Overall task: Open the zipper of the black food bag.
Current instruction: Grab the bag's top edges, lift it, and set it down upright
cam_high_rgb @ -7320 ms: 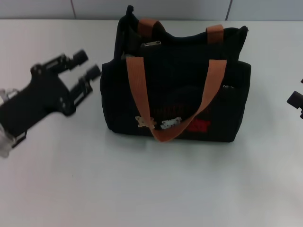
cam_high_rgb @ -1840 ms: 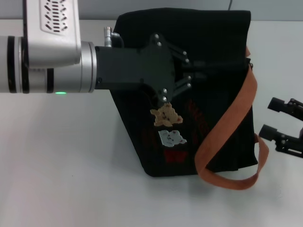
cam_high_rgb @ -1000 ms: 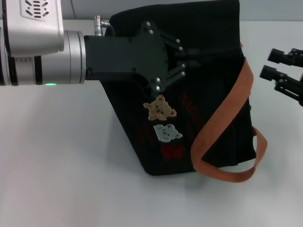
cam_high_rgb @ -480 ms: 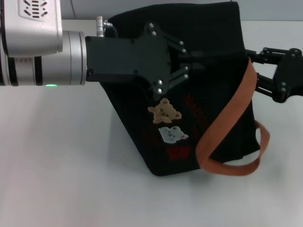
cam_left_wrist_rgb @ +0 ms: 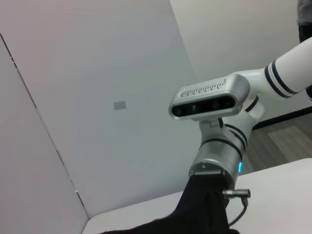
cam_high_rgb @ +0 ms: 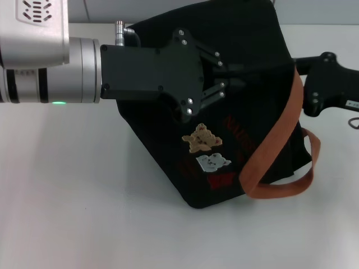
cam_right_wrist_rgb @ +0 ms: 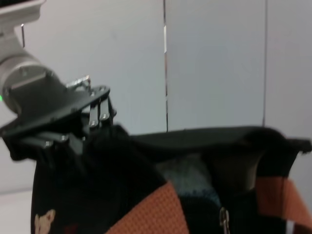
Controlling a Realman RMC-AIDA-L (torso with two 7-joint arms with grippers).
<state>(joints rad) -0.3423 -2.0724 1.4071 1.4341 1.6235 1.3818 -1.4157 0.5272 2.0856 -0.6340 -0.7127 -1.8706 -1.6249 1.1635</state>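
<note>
The black food bag [cam_high_rgb: 247,129] hangs tilted, one lower corner toward the white table [cam_high_rgb: 84,213]. Tan [cam_high_rgb: 203,138] and white [cam_high_rgb: 212,162] bear patches and red print face me. My left gripper [cam_high_rgb: 224,81] reaches in from the left and is shut on the fabric of the bag's upper part; the right wrist view shows it [cam_right_wrist_rgb: 95,119] clamped at the bag's edge. My right gripper [cam_high_rgb: 314,73] is against the bag's top right edge, its tips hidden behind the orange-brown strap [cam_high_rgb: 275,140]. A small grey metal tab [cam_right_wrist_rgb: 223,217] shows between the straps; the zipper line itself is hidden.
The strap's loop [cam_high_rgb: 291,188] hangs down at the bag's right. A thin cable [cam_high_rgb: 354,122] lies at the far right edge. The left wrist view shows black fabric [cam_left_wrist_rgb: 204,214], my right arm [cam_left_wrist_rgb: 214,97] and a wall.
My right gripper has come in from the right to the bag's top edge behind the strap. The bag, held by the left gripper, has swung a little right and higher.
</note>
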